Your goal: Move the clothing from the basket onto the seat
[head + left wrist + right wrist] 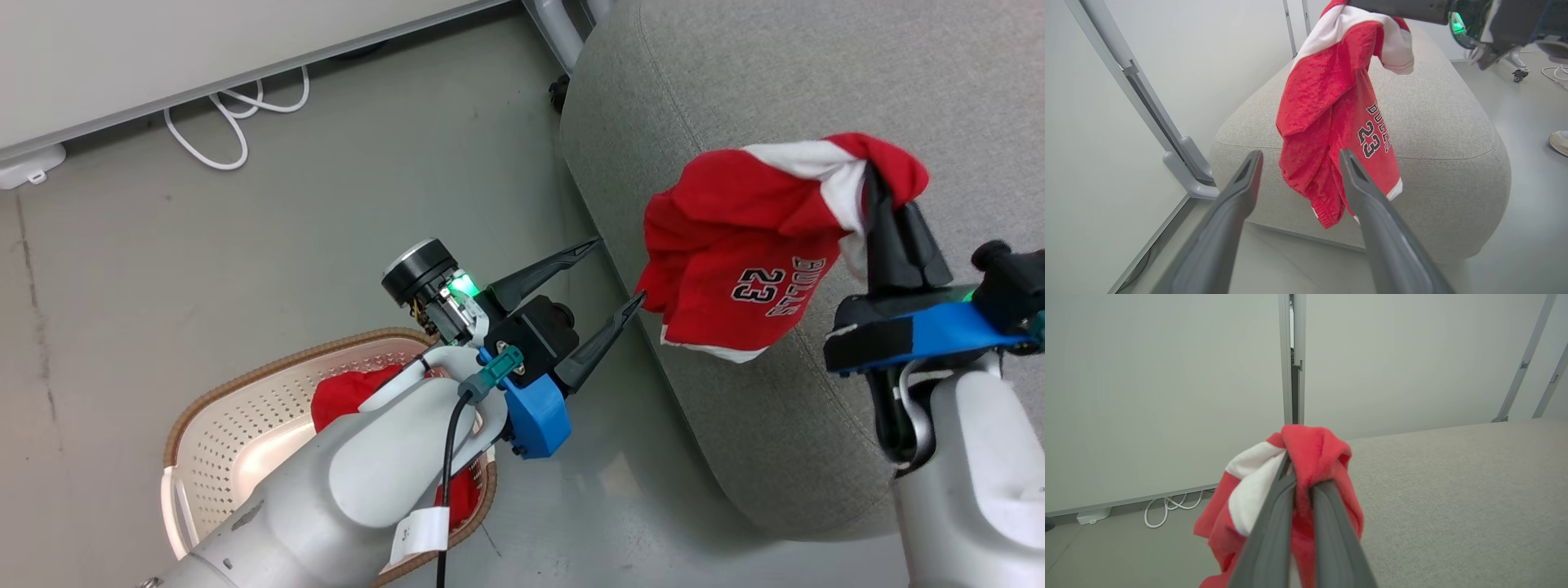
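My right gripper [878,175] is shut on a bunched top fold of a red garment with a broad white stripe [735,245]. The garment hangs in the air over the left edge of the light grey seat [775,82] and shows the number 23. In the right wrist view the fingers [1274,506] pinch the red and white cloth [1314,449] above the seat [1453,477]. My left gripper [620,269] is open and empty beside the garment's lower edge, with its fingertips [1345,157] framing the hanging garment [1323,102]. A second red garment [343,400] lies in the cream basket [245,376], partly hidden by my left arm.
A white cable [237,122] and a power strip [33,167] lie on the grey floor by the wall. A grey frame leg with a caster [559,90] stands behind the seat. A person's shoe [1560,141] rests on the floor beyond the seat.
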You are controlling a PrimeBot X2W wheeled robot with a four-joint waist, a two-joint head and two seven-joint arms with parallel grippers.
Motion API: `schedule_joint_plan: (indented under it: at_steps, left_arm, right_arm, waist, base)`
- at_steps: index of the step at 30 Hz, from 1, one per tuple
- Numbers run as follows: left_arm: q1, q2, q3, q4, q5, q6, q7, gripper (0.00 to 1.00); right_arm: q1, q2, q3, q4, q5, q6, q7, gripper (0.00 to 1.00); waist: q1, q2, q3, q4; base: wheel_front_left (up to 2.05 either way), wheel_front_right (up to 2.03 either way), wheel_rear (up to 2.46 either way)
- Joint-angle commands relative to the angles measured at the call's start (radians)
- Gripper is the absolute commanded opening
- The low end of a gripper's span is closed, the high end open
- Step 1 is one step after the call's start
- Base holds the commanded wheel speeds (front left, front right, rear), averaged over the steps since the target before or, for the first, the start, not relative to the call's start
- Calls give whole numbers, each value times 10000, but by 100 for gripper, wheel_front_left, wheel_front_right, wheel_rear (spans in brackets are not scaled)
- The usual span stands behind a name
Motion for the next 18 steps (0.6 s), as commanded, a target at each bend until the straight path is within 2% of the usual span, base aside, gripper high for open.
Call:
schedule_joint_plan:
  at_steps: [1,5,10,11,13,14,18]
  left_arm:
    - [-27,85,89,-66,68,59,-45,100]
    - [-127,201,165,-193,169,102,-45,100]
    - [-516,492,201,-362,356,153,-10,100]
    - [-516,492,201,-362,356,153,-10,100]
    - [-845,615,205,-518,454,164,48,100]
    - [-845,615,205,-518,454,164,48,100]
    - [-1294,854,254,-784,621,204,188,100]
  right_arm:
    - [-389,-152,-91,-119,6,3,-9,0]
    - [-1050,-365,-150,-257,62,3,-9,0]
    - [-2986,-1103,-1034,-663,125,1,-9,0]
    - [-2986,-1103,-1034,-663,125,1,-9,0]
    - [-4021,-1671,-1848,-866,149,1,-9,0]
    - [-4021,-1671,-1848,-866,149,1,-9,0]
    - [-5224,-2435,-2906,-966,233,3,-7,0]
  waist:
    - [0,0,160,-18]
    - [0,0,440,-62]
    - [0,0,1458,-86]
    - [0,0,1458,-86]
    - [0,0,2133,10]
    - [0,0,2133,10]
    - [0,0,3062,144]
  base:
    - [0,0,0]
    - [0,0,0]
    - [0,0,0]
    - [0,0,0]
    - [0,0,0]
    - [0,0,0]
    - [0,0,0]
